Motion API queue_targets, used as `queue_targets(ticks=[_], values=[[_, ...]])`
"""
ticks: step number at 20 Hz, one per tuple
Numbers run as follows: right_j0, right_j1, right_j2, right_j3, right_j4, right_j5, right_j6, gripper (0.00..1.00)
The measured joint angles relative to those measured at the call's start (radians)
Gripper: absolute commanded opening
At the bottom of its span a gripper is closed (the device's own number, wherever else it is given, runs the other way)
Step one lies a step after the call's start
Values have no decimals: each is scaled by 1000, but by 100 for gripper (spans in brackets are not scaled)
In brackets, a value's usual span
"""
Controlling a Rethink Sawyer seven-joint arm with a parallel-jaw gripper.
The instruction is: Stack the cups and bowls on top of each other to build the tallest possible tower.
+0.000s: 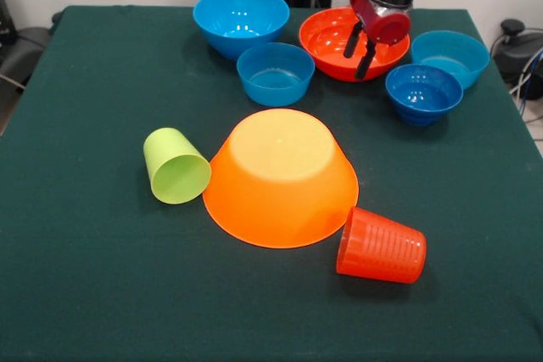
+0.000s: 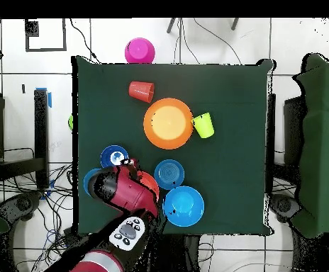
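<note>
gripper (image 1: 360, 46) open over red-orange bowl (image 1: 333, 38), seemingly empty

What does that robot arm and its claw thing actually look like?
The arm is glossy red with black sections, rounded and chunky. One segment carries a light grey panel with dark buttons. Its end effector has a rounded red housing with two slim black fingers pointing down, set apart.

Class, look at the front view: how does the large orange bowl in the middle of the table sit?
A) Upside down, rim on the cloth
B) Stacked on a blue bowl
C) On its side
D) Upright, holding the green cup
A: the large orange bowl shows its flat base on top and its wide rim on the table.
</note>
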Motion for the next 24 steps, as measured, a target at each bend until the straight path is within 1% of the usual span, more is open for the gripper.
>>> queue_targets(ticks=[2,6,12,24], values=[[-10,16,4,0,-11,-28,0,100],[-22,42,4,0,-28,-54,0,100],[-42,77,4,-1,-54,-77,0,100],[-51,89,4,-2,-77,-82,0,100]])
